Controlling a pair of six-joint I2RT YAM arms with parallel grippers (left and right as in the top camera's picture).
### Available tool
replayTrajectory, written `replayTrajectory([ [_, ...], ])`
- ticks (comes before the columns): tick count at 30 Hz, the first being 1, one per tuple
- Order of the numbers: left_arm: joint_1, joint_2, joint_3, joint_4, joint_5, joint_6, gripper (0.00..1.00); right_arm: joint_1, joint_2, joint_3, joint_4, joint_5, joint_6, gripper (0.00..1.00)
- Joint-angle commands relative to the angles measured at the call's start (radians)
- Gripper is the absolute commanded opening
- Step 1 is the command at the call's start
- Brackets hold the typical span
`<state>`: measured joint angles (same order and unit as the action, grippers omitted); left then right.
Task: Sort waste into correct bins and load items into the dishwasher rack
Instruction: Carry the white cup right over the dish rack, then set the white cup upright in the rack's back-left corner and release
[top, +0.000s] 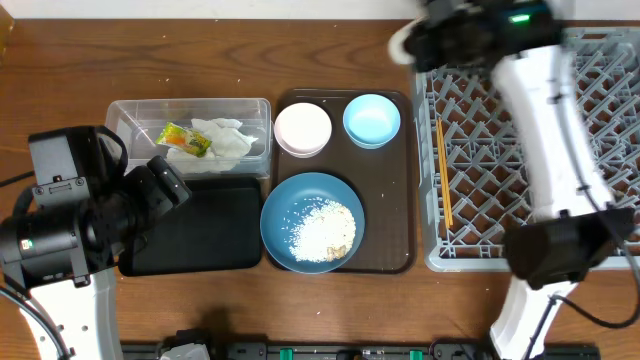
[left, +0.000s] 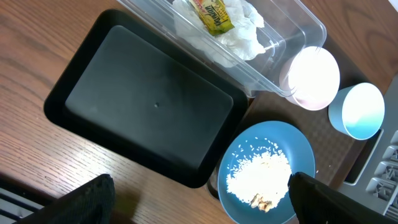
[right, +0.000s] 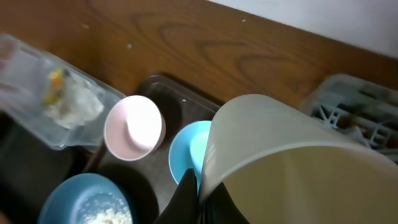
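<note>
Right pincer (right: 200, 194) with white cup (right: 292, 162) over rack (top: 470, 258) corner

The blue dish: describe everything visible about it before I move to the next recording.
The blue dish is round, shallow and glossy, and lies flat at the near end of the brown tray. A loose heap of white rice with a few tan scraps sits off centre in it. Its left edge overhangs the tray rim beside the black tray; whether they touch is unclear.
</note>
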<state>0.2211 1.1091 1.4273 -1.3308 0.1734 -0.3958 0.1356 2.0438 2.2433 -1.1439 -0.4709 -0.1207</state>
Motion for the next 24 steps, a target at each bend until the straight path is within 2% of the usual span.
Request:
replayTrajectory([
  [1, 0.005, 0.002, 0.016, 0.0, -0.009, -0.002, 0.92, -0.099, 0.056, -0.02, -0.013, -0.351, -0.096, 0.01],
  [7, 0.005, 0.002, 0.016, 0.0, -0.009, -0.002, 0.92, -0.216, 0.159, -0.021, -0.035, -0.645, -0.211, 0.01],
  [13, 0.005, 0.002, 0.016, 0.0, -0.009, -0.002, 0.92, -0.247, 0.257, -0.021, -0.035, -0.848, -0.335, 0.01],
  [24, 0.005, 0.002, 0.016, 0.0, -0.009, -0.002, 0.91, -0.249, 0.412, -0.021, -0.034, -0.864, -0.435, 0.01],
])
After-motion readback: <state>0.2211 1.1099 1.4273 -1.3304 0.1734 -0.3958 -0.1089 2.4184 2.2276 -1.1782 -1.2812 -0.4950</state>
